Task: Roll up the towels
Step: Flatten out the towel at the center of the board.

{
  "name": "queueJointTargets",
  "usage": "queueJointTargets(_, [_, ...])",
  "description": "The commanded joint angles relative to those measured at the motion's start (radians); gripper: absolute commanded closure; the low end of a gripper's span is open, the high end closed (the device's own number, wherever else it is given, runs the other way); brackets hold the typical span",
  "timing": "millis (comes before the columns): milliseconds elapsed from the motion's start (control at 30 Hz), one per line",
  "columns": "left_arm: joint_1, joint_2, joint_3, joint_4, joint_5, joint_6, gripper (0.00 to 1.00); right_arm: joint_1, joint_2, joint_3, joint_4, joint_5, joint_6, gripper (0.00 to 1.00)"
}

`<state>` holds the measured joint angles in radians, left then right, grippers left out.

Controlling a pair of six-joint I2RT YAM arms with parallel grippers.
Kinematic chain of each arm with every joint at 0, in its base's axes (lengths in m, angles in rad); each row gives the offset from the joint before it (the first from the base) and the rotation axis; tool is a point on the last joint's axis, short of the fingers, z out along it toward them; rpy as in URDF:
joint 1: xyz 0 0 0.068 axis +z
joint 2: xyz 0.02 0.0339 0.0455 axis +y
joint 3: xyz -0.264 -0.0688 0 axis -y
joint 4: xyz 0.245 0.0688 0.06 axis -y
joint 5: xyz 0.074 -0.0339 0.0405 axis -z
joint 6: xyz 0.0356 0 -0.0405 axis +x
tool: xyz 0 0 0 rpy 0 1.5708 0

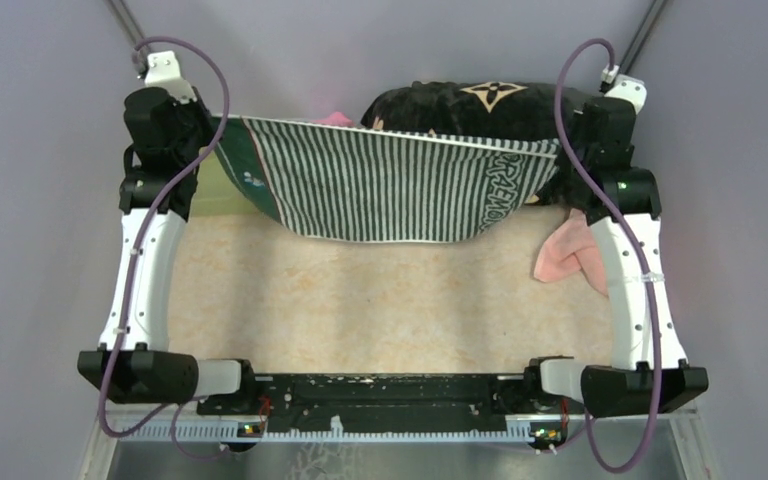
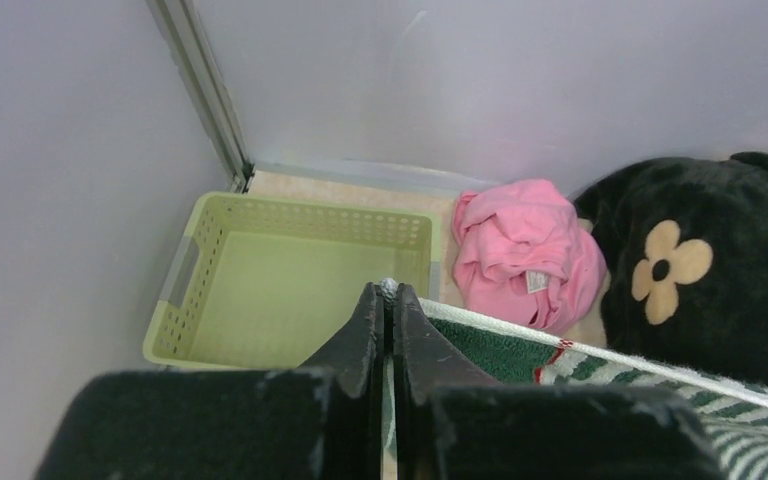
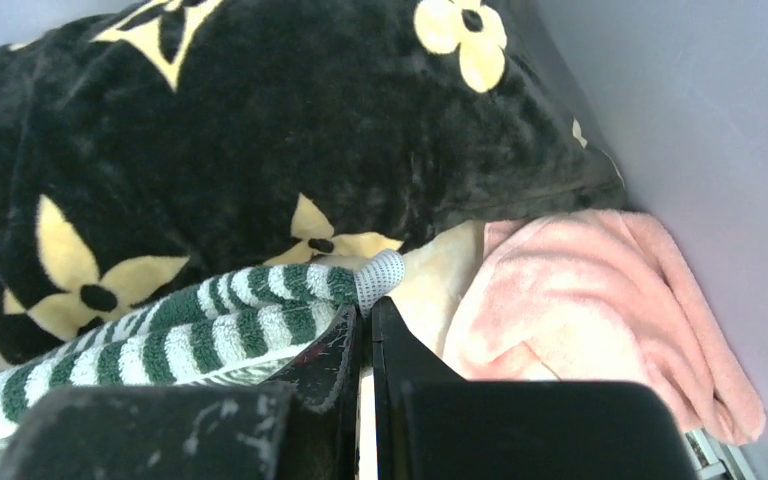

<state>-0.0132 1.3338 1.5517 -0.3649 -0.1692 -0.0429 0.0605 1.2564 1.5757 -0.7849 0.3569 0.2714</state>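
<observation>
The green and white striped towel hangs stretched between both arms above the far half of the table, its lower edge sagging. My left gripper is shut on the towel's left corner; a bit of white hem pokes out at the tips. My right gripper is shut on the right corner, where a white hem tab sticks out. The salmon-pink towel lies crumpled at the right, beside the right arm, and fills the right of the right wrist view.
A black blanket with tan flowers is heaped at the back wall behind the hanging towel. A pale green basket sits in the back left corner, with a bright pink cloth next to it. Grey walls close in on three sides.
</observation>
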Motion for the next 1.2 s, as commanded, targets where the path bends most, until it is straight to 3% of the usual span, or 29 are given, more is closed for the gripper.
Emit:
queueJointTargets(0, [0.023,-0.127,-0.018,0.099,0.035,0.013,1.00,-0.023,-0.114,0.053,0.051,-0.019,-0.040,1.00])
queueJointTargets(133, [0.023,-0.280,-0.177,0.106,0.049,-0.024,1.00,-0.023,-0.231,-0.074,0.044,-0.076,-0.003,1.00])
queueJointTargets(267, [0.023,-0.447,-0.417,0.089,0.017,-0.105,1.00,-0.023,-0.379,-0.310,0.016,-0.120,0.081,1.00])
queueJointTargets(533, [0.022,-0.887,-0.904,-0.075,-0.179,-0.480,1.00,-0.023,-0.709,-0.831,-0.008,-0.323,0.393,1.00])
queueJointTargets(600, [0.022,-1.005,-0.964,-0.122,-0.210,-0.574,0.90,-0.022,-0.796,-0.904,-0.034,-0.362,0.449,1.00])
queueJointTargets(633, [0.022,-1.078,-0.981,-0.147,-0.225,-0.609,0.81,-0.023,-0.836,-0.927,-0.054,-0.368,0.469,1.00])
queueJointTargets(767, [0.022,-1.236,-0.988,-0.208,-0.275,-0.648,0.75,-0.023,-0.967,-0.939,-0.165,-0.362,0.488,0.88])
queueJointTargets(900, [0.021,-1.262,-0.924,-0.256,-0.294,-0.622,0.43,-0.023,-1.013,-0.891,-0.248,-0.366,0.463,0.67])
queueJointTargets(1000, [0.018,-1.258,-0.879,-0.252,-0.293,-0.555,0.37,-0.023,-1.014,-0.841,-0.278,-0.374,0.438,0.50])
queueJointTargets(1167, [0.004,-1.160,-0.861,-0.117,-0.065,-0.406,0.32,-0.022,-0.961,-0.788,-0.239,-0.346,0.344,0.39])
